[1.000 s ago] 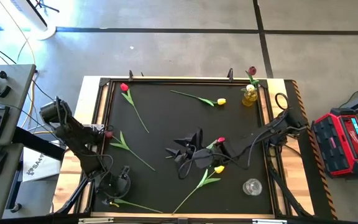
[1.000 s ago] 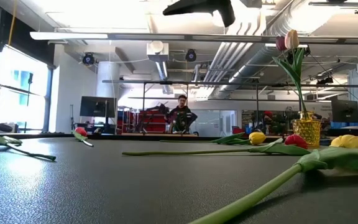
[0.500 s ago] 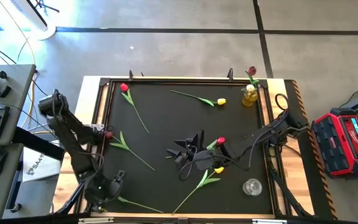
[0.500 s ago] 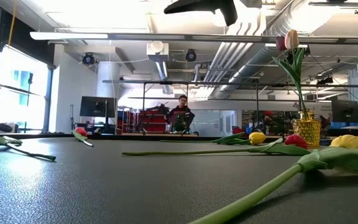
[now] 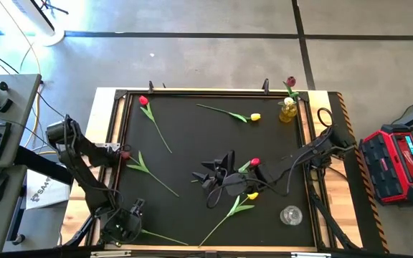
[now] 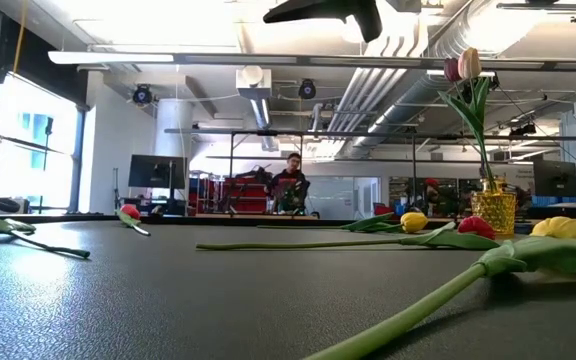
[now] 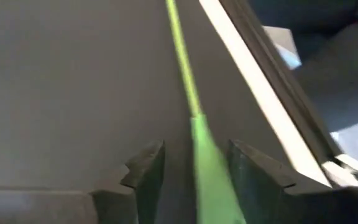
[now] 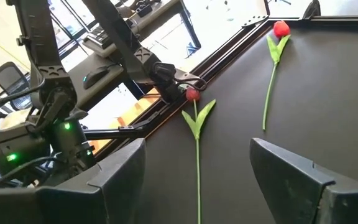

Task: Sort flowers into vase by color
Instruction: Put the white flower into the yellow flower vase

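The mat [image 6: 168, 300] is black and matt, with a fine pebbled grain in the low view. The table [image 5: 335, 236] under it shows pale bare wood along its edges, framed by dark rails [image 5: 214, 92]. The flowers' stems [image 6: 408, 315] look like smooth, slightly waxy plastic. 2 vases are clear glass: 1 yellowish [image 5: 287, 110], 1 colourless [image 5: 290, 215]. The left gripper's fingers [image 7: 145, 177] are dark, matt plastic.
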